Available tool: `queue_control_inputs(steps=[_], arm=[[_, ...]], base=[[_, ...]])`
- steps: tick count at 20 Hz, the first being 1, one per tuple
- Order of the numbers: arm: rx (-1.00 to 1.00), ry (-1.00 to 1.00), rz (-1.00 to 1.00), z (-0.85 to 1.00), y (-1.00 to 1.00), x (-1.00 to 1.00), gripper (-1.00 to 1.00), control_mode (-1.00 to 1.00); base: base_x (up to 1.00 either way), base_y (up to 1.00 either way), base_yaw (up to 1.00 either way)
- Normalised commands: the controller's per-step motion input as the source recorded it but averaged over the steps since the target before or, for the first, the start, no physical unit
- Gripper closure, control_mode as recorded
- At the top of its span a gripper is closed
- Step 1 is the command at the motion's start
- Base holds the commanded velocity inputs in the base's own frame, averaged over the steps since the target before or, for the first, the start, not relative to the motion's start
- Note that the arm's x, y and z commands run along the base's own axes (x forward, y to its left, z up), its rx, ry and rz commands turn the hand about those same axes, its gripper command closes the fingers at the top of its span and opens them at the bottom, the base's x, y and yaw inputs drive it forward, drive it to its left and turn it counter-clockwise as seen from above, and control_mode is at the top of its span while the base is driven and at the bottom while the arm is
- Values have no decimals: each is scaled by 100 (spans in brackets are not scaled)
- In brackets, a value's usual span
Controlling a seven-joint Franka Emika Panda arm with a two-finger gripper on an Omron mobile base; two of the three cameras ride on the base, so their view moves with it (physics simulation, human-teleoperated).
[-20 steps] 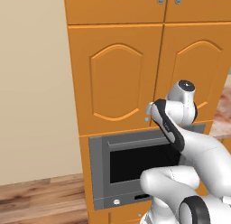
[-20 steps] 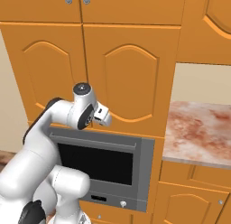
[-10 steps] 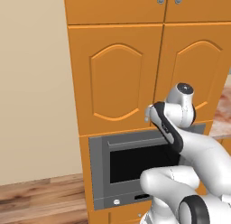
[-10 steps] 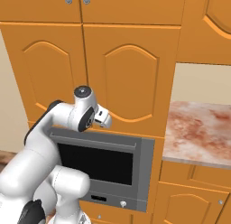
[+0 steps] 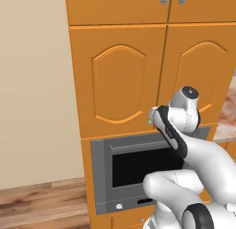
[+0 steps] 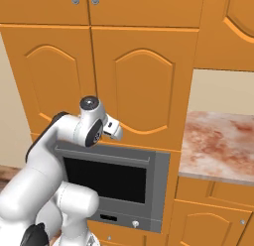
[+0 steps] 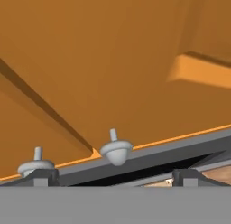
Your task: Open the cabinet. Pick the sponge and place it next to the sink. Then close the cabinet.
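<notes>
Orange cabinet (image 5: pixel 120 85) shut | tool (image 7: pixel 113 175) open | hand view: knobs (image 7: pixel 116 151) close | base views: oven (image 6: pixel 114 178) below

Base views flank the arm, sharing the cabinet (image 5: pixel 156 75), hand view close above its knobs (image 7: pixel 116 151)

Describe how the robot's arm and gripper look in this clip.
The arm is made of glossy white rounded segments with dark grey or black bands at the joints and a round grey cap on the upper joint. No cables are visible. The gripper has two small grey, blocky fingertips, seen in the hand view.
</notes>
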Motion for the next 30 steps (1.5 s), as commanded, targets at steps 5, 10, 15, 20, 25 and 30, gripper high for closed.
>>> queue_control_inputs(steps=[5, 10, 15, 20, 25, 30], arm=[[0, -9, 0, 0, 0, 0, -100, -100], [0, -1, 0, 0, 0, 0, -100, -100], [0, 1, 0, 0, 0, 1, -100, -100], [0, 0, 0, 0, -1, 10, -100, -100], [0, 7, 0, 0, 0, 33, -100, -100], [0, 11, 0, 0, -1, 29, -100, -100]], base=[[0, 0, 0], [0, 0, 0], [0, 0, 0], [0, 0, 0], [0, 0, 0], [0, 0, 0]])
